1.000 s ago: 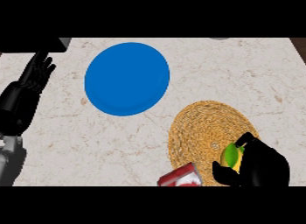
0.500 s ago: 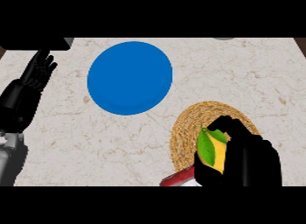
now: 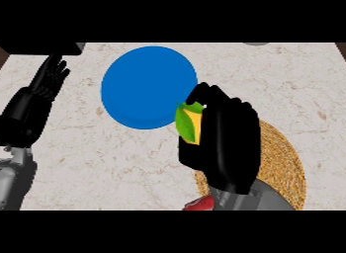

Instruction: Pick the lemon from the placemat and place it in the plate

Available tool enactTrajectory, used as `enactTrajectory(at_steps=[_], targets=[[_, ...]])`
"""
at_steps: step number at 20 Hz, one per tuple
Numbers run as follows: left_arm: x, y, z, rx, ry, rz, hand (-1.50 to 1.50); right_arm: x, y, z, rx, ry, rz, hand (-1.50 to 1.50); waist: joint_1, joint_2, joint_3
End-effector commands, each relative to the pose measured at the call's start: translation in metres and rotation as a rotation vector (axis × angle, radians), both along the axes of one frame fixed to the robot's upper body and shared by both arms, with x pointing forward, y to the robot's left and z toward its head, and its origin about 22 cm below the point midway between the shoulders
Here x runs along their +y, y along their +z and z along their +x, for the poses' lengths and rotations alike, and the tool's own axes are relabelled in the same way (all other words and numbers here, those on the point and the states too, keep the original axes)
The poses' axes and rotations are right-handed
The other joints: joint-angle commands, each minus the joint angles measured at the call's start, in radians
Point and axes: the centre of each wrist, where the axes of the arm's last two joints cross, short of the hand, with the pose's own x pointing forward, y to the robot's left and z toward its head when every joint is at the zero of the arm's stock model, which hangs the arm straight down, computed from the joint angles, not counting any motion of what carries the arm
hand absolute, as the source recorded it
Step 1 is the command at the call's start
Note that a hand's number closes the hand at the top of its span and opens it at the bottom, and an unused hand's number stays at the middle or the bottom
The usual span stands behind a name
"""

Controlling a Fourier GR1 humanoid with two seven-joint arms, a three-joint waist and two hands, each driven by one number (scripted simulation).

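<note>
My right hand [image 3: 223, 143] is curled round the lemon [image 3: 188, 122], a yellow fruit with a green leaf showing at the hand's left side. It is held above the counter at the right rim of the blue plate [image 3: 143, 84]. The round woven placemat [image 3: 281, 168] lies behind and below the hand, partly hidden by it. My left hand [image 3: 37, 101] rests open at the left edge, fingers up.
A red object [image 3: 201, 203] peeks out at the lower edge beside my right forearm. A grey round thing [image 3: 256, 44] shows at the counter's far edge. Dark wood borders the marble counter [image 3: 307, 84] at the top corners.
My right hand has lifted the lemon off the placemat and carried it up and left, to the plate's right rim. The left hand has stayed still.
</note>
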Motion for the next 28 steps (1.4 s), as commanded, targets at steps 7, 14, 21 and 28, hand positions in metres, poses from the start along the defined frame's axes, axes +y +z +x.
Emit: enactTrajectory(at_steps=[7, 14, 21, 28], targets=[[-0.011, -0.001, 0.007, 0.000, -0.042, 0.017, 0.00, 0.039, 0.015, 0.089, 0.043, -0.050, 0.179, 1.50, 0.035, 0.012, 0.000], [-0.024, -0.003, 0.011, -0.013, -0.057, 0.012, 0.00, 0.047, -0.015, 0.139, 0.085, -0.105, 0.169, 1.50, 0.054, 0.019, -0.001], [-0.037, 0.010, 0.015, -0.036, -0.075, -0.003, 0.00, 0.049, -0.035, 0.168, 0.149, -0.126, 0.086, 1.50, 0.082, 0.025, 0.000], [-0.027, -0.003, 0.014, -0.030, -0.103, -0.009, 0.00, 0.029, -0.063, 0.179, 0.219, -0.217, 0.235, -1.50, 0.103, 0.033, -0.001]])
